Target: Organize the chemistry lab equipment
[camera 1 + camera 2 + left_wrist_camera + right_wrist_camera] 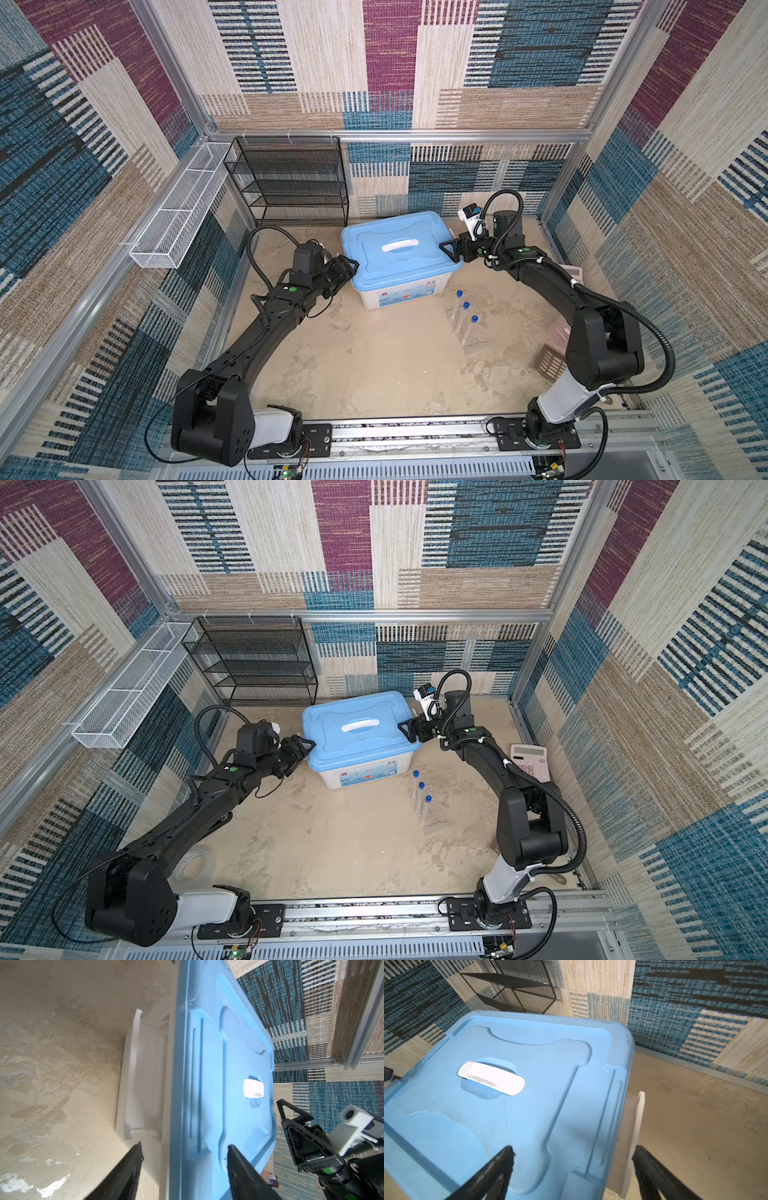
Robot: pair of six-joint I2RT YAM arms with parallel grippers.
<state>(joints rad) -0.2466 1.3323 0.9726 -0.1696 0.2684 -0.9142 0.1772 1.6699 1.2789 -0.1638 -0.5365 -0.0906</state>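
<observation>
A storage box [399, 294] with a light blue lid [374, 259] and a white handle [400, 245] stands at the back middle of the sandy table [374, 374], and both arms reach to its ends. The left gripper [352, 264] is at the lid's left end with its jaws apart. In the left wrist view one finger lies over the lid and the other beside the white side latch [135, 1076], with the lid's rim between them; contact cannot be judged. The right gripper [451, 252] is at the lid's right end, jaws also spread, straddling the rim and the latch on that side. The three clear blue-capped tubes [463, 320] lie side by side on the table, just in front of the box's right corner and clear of both grippers. A pink calculator [530, 762] lies near the right wall behind the right arm. A black mesh shelf [291, 178] stands at the back left.
</observation>
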